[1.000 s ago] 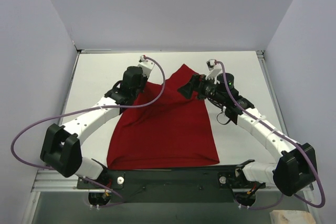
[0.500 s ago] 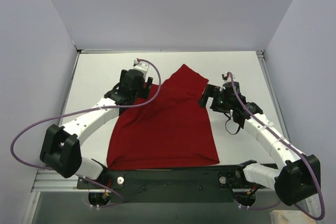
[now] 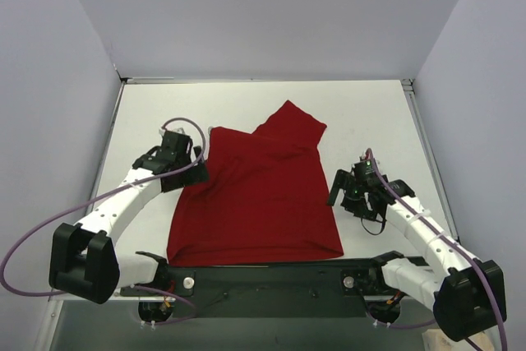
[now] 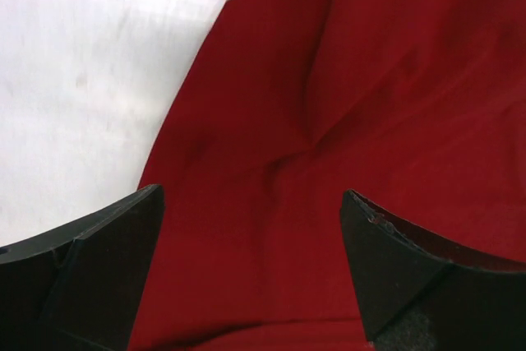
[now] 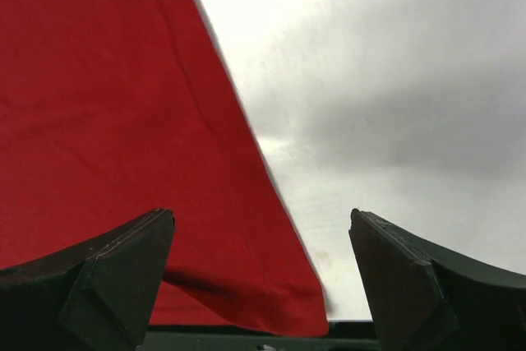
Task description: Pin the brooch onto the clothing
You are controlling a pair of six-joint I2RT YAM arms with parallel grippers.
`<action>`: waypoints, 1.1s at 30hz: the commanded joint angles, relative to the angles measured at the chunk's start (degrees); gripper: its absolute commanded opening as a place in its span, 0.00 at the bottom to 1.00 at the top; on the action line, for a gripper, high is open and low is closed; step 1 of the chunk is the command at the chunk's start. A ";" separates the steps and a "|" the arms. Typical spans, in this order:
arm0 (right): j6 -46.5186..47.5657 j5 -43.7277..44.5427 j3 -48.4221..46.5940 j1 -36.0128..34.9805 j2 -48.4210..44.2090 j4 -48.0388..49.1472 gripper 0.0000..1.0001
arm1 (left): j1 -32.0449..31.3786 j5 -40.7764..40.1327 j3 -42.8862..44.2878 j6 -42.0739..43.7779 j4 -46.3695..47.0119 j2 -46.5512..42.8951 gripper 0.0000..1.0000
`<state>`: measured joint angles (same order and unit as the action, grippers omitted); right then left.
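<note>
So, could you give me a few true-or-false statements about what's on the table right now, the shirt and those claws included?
1. The red T-shirt lies on the white table. True.
2. The left gripper is clamped on the cloth. False: its fingers stand apart and grip nothing.
3. The right gripper is open at the shirt's right edge. True.
4. A brooch is pinned on the shirt. False: no brooch shows in any view.

A white table point(image 3: 370, 113) carries the red clothing point(image 3: 263, 195), spread flat across its middle, rumpled and folded at the far end
</note>
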<state>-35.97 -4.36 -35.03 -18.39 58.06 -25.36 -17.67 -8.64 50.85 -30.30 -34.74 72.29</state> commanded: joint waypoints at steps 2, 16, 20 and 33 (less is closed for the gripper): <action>-4.99 -6.18 4.87 0.11 -2.08 -7.68 0.91 | 0.70 0.04 -3.39 -9.85 -13.04 -1.10 0.97; -5.52 -17.26 12.26 -2.52 -0.76 -9.09 0.56 | 6.42 2.32 -5.32 -20.14 -24.23 -0.75 0.97; -4.73 -17.79 11.56 -3.93 1.17 -8.47 0.40 | 8.52 4.24 -5.15 -19.62 -25.73 -1.89 0.97; 0.45 -12.16 0.23 5.72 4.95 -4.87 0.00 | 11.17 13.38 -7.25 -17.16 -27.84 -2.86 0.97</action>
<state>-37.71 -19.29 -30.46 -18.04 62.74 -29.98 -6.81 0.14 45.23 -48.27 -60.90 69.60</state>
